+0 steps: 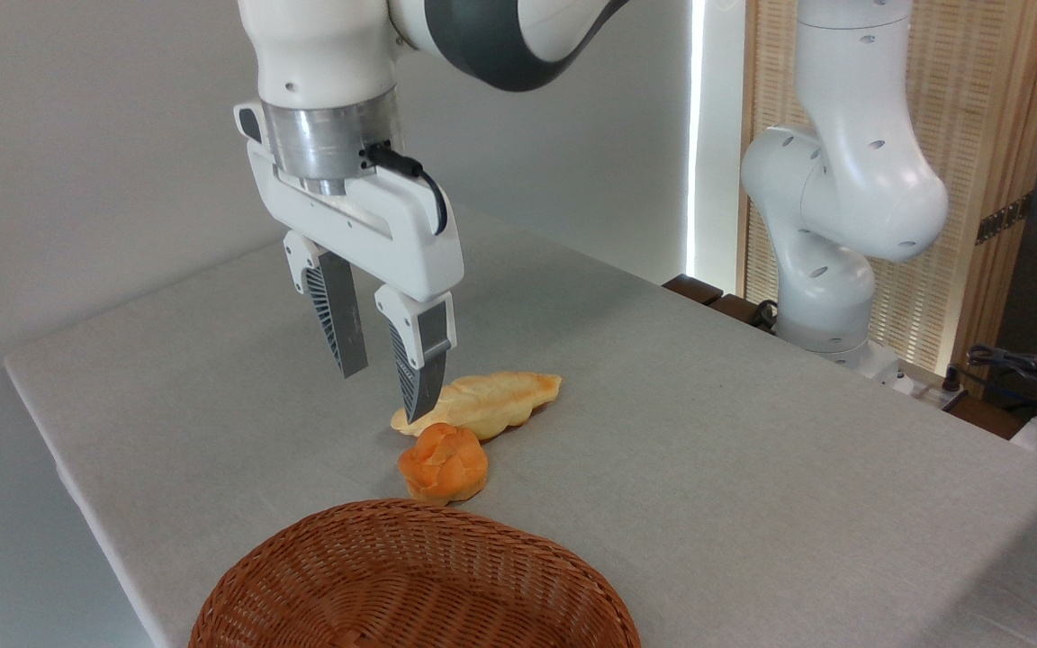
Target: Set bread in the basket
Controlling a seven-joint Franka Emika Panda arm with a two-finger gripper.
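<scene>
Well below and a bit farther from the camera than your end effector (383, 391) sits the bread (443, 463), the little orange knotted bun, resting on the tabletop (752, 432) and not in the basket (410, 585) yet. The basket's rim is right in front of the bun, on its side toward the camera. Your fingers are spread apart with nothing between them, hanging above the tabletop. Heads up on the main trap: the pale yellow loaf (491, 403) lies right behind the bun, looks like it's touching or nearly so, and the right-hand fingertip overlaps the loaf's near end in this view. I can't tell from one angle whether that tip is actually over the loaf or just in front of it, so I can't say what you'd come down on if you drop straight down from here. You'd want to check that and line up first so the bun sits between the fingers. The bun's also rounded and lumpy, so an off-centre squeeze could squirt it out sideways, maybe against the basket rim. And coming down too hard could squash it into the cloth.
</scene>
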